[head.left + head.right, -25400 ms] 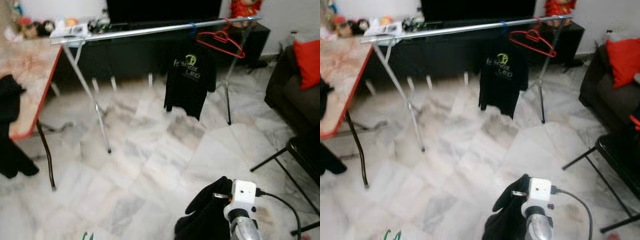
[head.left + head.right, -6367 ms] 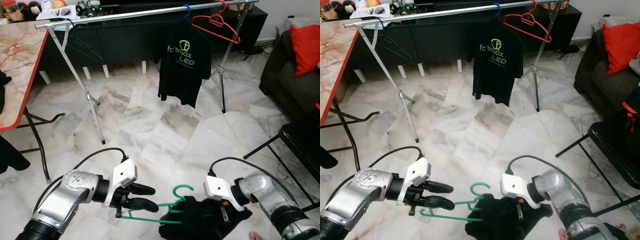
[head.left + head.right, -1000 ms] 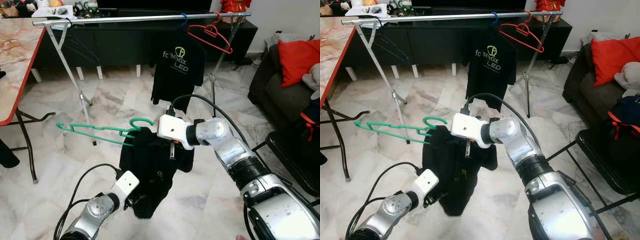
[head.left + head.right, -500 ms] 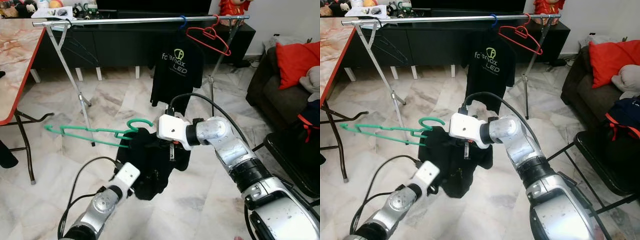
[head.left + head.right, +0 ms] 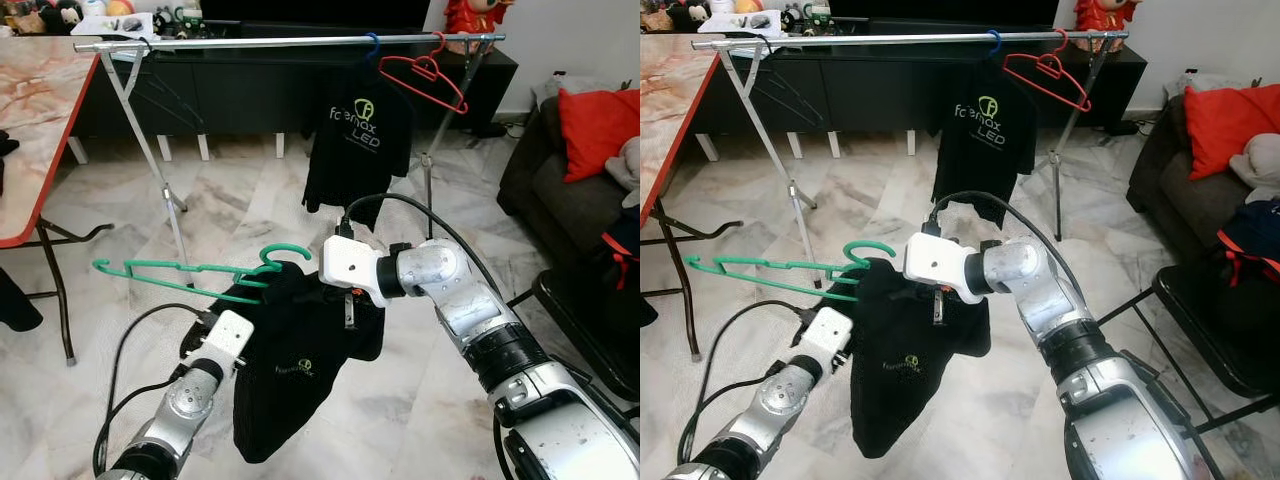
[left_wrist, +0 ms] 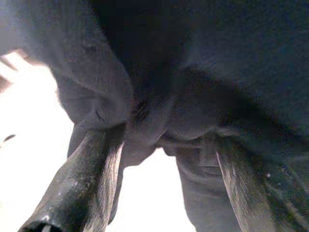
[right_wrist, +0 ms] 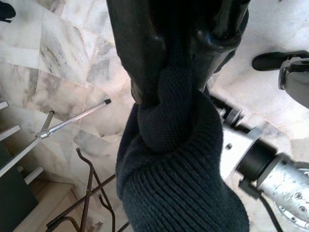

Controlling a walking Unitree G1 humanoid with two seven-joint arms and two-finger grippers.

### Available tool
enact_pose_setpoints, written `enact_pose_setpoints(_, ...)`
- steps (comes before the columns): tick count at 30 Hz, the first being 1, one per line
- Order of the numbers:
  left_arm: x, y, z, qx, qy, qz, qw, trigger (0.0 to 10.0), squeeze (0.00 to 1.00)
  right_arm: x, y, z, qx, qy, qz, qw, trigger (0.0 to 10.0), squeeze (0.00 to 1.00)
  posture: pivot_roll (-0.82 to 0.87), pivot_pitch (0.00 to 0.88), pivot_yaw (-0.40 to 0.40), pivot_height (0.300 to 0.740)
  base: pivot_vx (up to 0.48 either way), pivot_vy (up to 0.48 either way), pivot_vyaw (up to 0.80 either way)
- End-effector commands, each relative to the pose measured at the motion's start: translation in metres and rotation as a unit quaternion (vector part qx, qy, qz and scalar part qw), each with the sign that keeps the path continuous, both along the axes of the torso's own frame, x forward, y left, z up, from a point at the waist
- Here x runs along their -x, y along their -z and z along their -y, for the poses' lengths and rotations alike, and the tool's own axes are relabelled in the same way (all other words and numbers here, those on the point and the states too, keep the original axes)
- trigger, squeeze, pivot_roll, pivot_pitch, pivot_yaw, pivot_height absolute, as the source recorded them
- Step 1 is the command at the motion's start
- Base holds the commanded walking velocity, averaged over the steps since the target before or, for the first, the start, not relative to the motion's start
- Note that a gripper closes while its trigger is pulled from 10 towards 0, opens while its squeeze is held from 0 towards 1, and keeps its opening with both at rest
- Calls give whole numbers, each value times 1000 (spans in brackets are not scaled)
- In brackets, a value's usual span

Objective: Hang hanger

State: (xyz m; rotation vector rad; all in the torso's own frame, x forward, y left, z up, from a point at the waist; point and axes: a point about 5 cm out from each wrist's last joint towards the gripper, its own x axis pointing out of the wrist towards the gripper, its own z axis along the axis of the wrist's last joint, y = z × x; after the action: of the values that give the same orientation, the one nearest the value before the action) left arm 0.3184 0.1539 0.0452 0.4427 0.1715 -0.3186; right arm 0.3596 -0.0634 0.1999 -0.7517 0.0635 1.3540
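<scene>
Right wrist view: right gripper (image 7: 174,92) is pinching a bunched fold of the black shirt (image 7: 178,193) tight between its fingers, no gap showing between them
Left eye view, right arm: right gripper (image 5: 325,290) is holding the shirt up by its collar end, close beside the hook of the green hanger (image 5: 200,275)
Hanger: is sitting level in mid-air, well short of the rail (image 5: 290,42); one end is buried in the shirt (image 5: 295,365), the other arm is sticking out bare toward the robot's left
Left gripper: left gripper (image 6: 159,159) is spreading its fingers wide with dark cloth draped over and between them; cannot tell whether it is actually gripping any of it
Left arm: is reaching up from below into the hanging cloth
Step in hand (judgement): shirt is looking only half dressed on the hanger, so seating the bare arm inside the shirt is coming before any lift to the rail
How to do it well: right gripper needs to be keeping its pinch firm while the left is drawing cloth across the bare arm; the hook wants to be staying free and upright
Risk: hanger is resting on cloth alone as far as can be seen, so it could be slipping out if the shirt sags
Rail contents: one black printed shirt (image 5: 360,150) is hanging on a blue hook, and an empty red hanger (image 5: 425,75) is hanging just beside it; long open stretch of rail is lying to the robot's left of them
Containers: none in sight; a table (image 5: 30,130) is standing at far left
</scene>
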Motion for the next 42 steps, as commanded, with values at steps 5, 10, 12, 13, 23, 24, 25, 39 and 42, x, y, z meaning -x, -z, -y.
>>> enact_pose_setpoints(5,15,17,17,-37,116,-49,991,10000,0,3,-7,-1,-7,-15,13,1000,0,0,-34,119,-99,721,0,0,0)
enact_pose_setpoints(10,12,16,13,-60,97,-45,992,10000,0,4,-7,-2,-7,-20,13,1000,0,0,-33,117,-99,721,0,0,0)
enact_pose_setpoints(12,7,15,2,-78,47,-39,995,10000,0,5,-7,-2,-7,-22,12,1000,0,0,-33,118,-100,721,0,0,0)
enact_pose_setpoints(13,6,15,-1,-81,29,-38,996,10000,0,5,-7,-2,-7,-23,12,1000,0,0,-33,118,-100,721,0,0,0)
enact_pose_setpoints(23,10,22,-17,-138,13,-50,989,10000,0,6,-3,1,3,-29,11,1000,0,0,-31,118,-102,721,0,0,0)
enact_pose_setpoints(24,10,22,-17,-138,13,-50,989,10000,0,6,-3,1,3,-29,11,1000,0,0,-31,118,-102,721,0,0,0)
enact_pose_setpoints(25,10,22,-17,-139,13,-50,989,10000,0,6,-3,0,3,-29,11,1000,0,0,-31,118,-102,721,0,0,0)
enact_pose_setpoints(39,7,13,-1,2,0,-35,999,10000,0,6,-1,-1,3,-26,9,1000,0,0,-32,118,-105,721,0,0,0)
enact_pose_setpoints(42,7,13,-2,28,-10,-43,999,10000,0,6,-1,-1,4,-24,9,1000,0,0,-29,117,-105,721,0,0,0)
